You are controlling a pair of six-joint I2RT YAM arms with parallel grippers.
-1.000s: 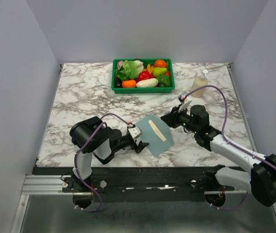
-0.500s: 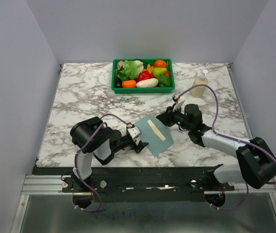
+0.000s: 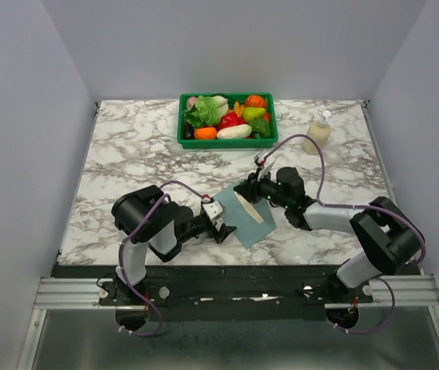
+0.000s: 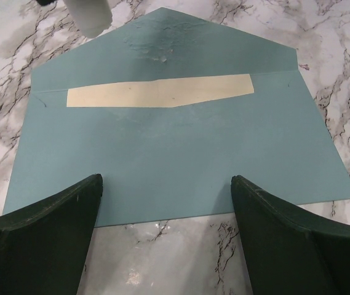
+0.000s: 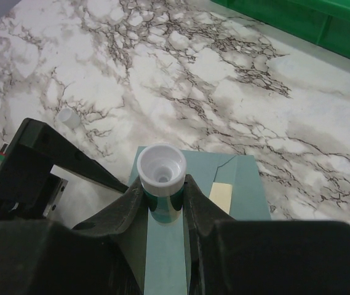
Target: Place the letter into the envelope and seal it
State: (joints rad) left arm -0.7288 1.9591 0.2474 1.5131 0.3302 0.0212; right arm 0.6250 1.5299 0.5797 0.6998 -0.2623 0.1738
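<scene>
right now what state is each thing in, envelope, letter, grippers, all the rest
envelope: flat on the table, flap open
letter: tucked inside, a cream strip showing at the mouth
white-tipped tube: uncapped, gripped by the right gripper over the envelope
white cap: off, lying on the table
left gripper: open, at the envelope's near edge
green basket: full of vegetables
pump bottle: upright

The right arm (image 3: 319,218) and its tube (image 5: 161,169) overhang the envelope (image 3: 241,228) at the far end; the table (image 3: 126,154) lies open leftward
</scene>
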